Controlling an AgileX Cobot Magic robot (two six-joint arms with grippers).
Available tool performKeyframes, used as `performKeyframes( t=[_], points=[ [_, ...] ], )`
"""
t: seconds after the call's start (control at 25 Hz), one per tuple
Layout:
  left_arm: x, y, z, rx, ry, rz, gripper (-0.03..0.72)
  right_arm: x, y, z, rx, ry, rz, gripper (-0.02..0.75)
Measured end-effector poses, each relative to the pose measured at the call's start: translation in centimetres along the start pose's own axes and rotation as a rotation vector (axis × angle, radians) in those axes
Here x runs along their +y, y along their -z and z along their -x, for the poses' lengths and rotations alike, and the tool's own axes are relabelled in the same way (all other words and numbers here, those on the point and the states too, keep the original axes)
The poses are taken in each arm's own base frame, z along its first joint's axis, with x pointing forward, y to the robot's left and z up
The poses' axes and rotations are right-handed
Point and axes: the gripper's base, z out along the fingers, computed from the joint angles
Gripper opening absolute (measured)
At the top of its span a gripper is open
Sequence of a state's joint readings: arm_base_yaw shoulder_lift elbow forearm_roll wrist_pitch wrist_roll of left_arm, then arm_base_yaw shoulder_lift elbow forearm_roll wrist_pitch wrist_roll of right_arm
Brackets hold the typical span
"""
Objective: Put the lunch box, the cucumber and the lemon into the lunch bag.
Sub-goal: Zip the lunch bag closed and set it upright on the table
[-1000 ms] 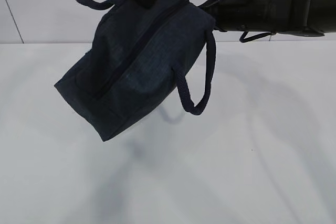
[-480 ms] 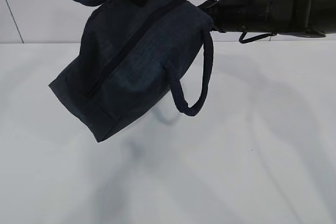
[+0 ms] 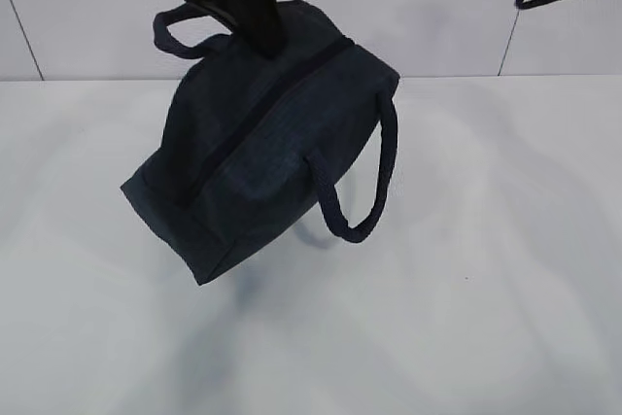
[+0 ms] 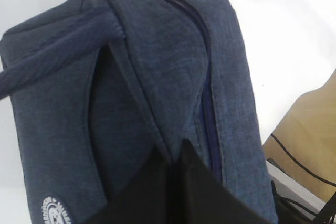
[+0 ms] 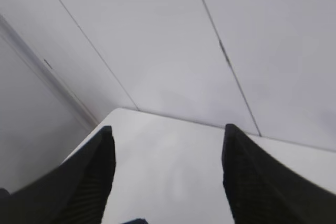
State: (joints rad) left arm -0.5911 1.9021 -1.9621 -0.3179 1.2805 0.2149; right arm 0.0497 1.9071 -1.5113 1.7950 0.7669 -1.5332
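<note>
The left gripper [image 3: 255, 31] is pinching the dark blue cloth lunch bag [image 3: 262, 138] shut-tight, high over the white table [image 3: 486, 289]. The right gripper [image 5: 168, 174] is gaping wide, holding nothing. The bag might be slipping and falling.

The lunch bag [image 3: 262, 143] hangs tilted above the table [image 3: 486, 289], left of centre.

A white table [image 3: 486, 318] meets a pale panelled wall [image 3: 87, 7] behind.
</note>
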Motion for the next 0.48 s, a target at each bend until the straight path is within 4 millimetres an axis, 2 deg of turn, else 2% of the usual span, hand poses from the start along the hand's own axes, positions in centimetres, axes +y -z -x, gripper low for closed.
performKeyframes(
  t=[0.12, 0.24, 0.36, 0.48],
  points=[
    [0.2, -1.3, 0.2, 0.008, 0.021, -0.022, -0.008, 0.3, 2.4, 2.7, -0.063, 0.034, -0.025, 0.492],
    [0.3, -2.9, 0.9, -0.037, 0.076, -0.072, -0.008, 0.6, 4.3, 4.7, -0.110, 0.054, -0.046, 0.493],
    [0.5, -4.5, 1.8, -0.102, 0.141, -0.141, -0.008, 0.9, 5.5, 5.8, -0.134, 0.063, -0.059, 0.493],
    [1.5, -5.9, 2.5, -0.164, 0.227, -0.180, -0.008, 1.4, 5.8, 6.1, -0.124, 0.077, -0.054, 0.493]
  ],
)
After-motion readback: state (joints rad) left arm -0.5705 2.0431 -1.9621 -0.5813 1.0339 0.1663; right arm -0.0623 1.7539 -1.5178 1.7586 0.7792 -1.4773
